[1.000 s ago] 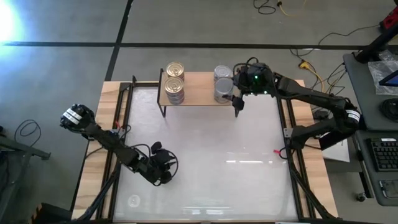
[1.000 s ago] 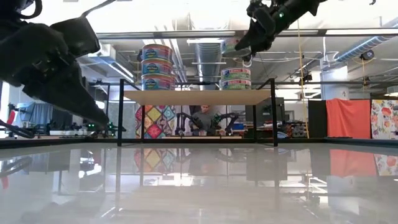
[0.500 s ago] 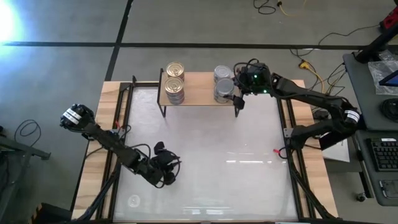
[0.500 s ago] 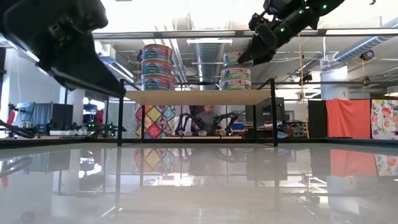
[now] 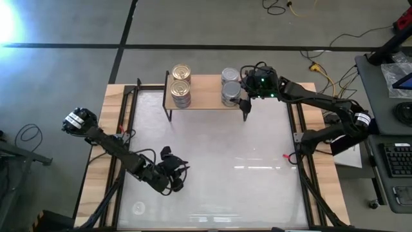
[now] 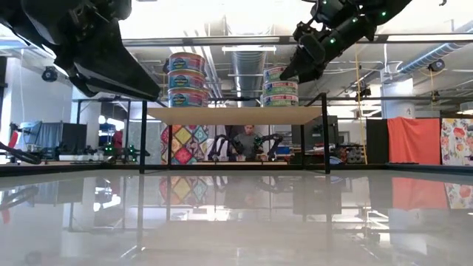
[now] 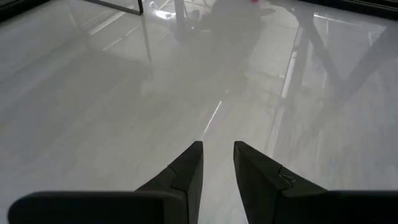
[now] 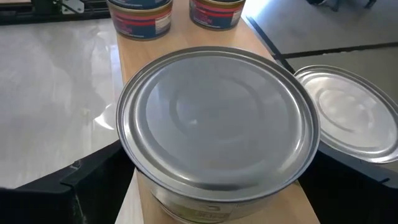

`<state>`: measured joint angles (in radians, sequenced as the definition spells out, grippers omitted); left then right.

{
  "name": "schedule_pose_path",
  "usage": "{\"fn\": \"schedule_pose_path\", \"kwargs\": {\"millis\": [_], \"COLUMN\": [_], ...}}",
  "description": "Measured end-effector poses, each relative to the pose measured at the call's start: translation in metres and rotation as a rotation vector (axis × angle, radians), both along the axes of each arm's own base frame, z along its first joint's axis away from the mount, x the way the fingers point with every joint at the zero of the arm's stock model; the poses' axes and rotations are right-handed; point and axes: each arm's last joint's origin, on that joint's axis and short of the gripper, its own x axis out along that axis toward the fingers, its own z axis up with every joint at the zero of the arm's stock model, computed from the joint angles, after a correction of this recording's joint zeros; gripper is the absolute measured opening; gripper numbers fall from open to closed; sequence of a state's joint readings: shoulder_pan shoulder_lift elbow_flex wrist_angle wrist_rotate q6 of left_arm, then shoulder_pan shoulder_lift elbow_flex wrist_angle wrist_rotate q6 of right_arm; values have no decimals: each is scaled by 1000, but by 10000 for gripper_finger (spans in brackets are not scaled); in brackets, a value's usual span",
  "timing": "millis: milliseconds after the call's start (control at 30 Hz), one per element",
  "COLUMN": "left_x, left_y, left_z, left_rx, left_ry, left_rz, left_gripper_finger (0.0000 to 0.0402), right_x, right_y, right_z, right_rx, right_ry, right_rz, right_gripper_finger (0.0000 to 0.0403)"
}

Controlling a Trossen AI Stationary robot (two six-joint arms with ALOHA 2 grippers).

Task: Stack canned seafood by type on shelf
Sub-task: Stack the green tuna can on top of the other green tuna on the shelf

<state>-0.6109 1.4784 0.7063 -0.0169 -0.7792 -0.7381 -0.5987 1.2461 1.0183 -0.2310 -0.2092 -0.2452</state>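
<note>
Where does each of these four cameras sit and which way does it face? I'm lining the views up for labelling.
High view: overhead, straight down on the table; both arms, the shelf.
Low view: table-top height, level toward the shelf and room; both arms enter from above.
Left wrist view: looks at bare tabletop past the left gripper.
Right wrist view: above a silver-lidded can; the right gripper's fingers flank it.
Shared: high and low views both show the gold-lidded cans and silver-lidded cans.

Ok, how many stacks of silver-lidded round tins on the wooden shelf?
2, at the shelf's right end: rear stack, and front stack inside the open right pincer. Lower tins may be hidden.
</note>
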Motion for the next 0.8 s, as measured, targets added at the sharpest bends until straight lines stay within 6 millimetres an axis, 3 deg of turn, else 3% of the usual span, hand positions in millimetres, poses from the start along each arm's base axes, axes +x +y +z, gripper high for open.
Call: {"fn": "schedule_pose_path", "kwargs": {"millis": [433, 600, 800], "left_x": [5, 22, 54], "left_y": [-1, 2, 20], "left_z": [7, 16, 33], "left_rx": [42, 75, 219], "left_ry": [-84, -200, -232], "left_rz": [30, 8, 35], "left_gripper_finger": [75, 75, 75], "right_x": [1, 1, 4], "right_y": [0, -1, -3], "right_z": [1, 0, -4], "right_rx": [-14, -17, -7], "right_ry": [-8, -3, 1], "right_rz": [5, 8, 6], "right_gripper_finger": [399, 400, 400]}}
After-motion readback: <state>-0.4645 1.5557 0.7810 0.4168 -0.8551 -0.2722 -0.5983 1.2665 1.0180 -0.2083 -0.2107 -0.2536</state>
